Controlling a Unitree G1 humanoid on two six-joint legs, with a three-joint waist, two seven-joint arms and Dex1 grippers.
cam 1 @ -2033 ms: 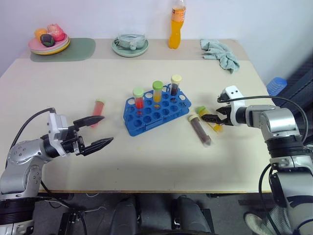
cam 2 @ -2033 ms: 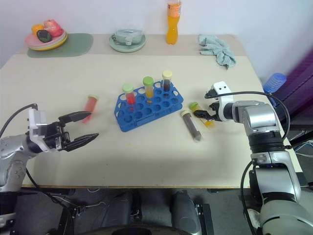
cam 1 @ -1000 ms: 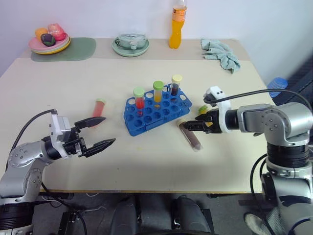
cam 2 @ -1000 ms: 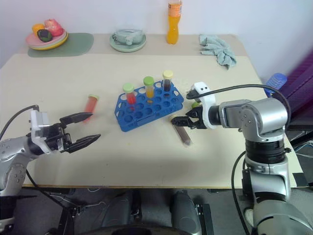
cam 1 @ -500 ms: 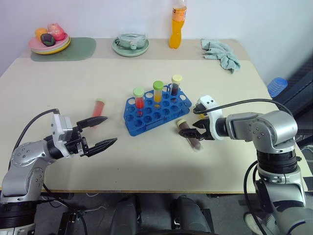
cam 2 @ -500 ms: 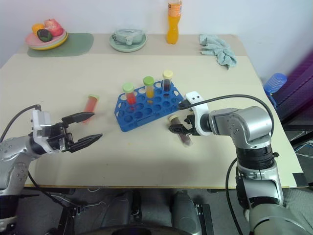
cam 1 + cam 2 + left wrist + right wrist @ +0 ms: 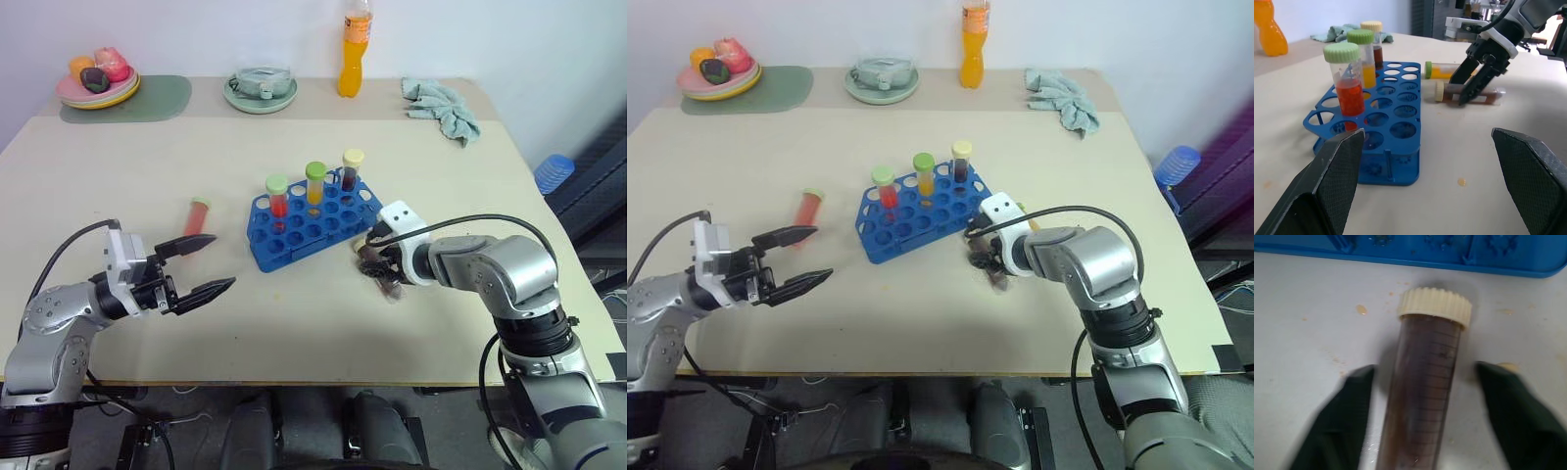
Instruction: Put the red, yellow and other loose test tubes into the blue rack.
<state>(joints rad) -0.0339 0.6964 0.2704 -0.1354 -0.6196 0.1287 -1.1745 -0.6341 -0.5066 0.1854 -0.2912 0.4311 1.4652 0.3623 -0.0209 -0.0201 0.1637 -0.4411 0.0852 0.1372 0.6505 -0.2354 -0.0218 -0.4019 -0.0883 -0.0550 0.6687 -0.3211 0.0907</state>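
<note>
The blue rack [image 7: 313, 223] is sitting near the middle of the table [image 7: 294, 313], holding three capped tubes upright along its far side. Broad bare tabletop is lying open in front of the rack up to the table's near edge, and more behind it toward the far edge.

The brown tube [image 7: 1422, 391] is lying flat just right of the rack, its cream cap pointing at the rack's blue wall, close but apart from it. The right gripper [image 7: 1475, 73] is angling down over this tube, its fingers [image 7: 1339, 426] standing on either side of the tube with a gap showing on each side, so they are straddling it without pinching it. A yellow tube [image 7: 1449, 70] is lying just behind the brown one.

The red tube [image 7: 197, 214] is lying flat, well to the rack's left. The left gripper [image 7: 201, 264] is hovering level in front of that tube, left of the rack, its fingers spread wide and holding nothing.
</note>
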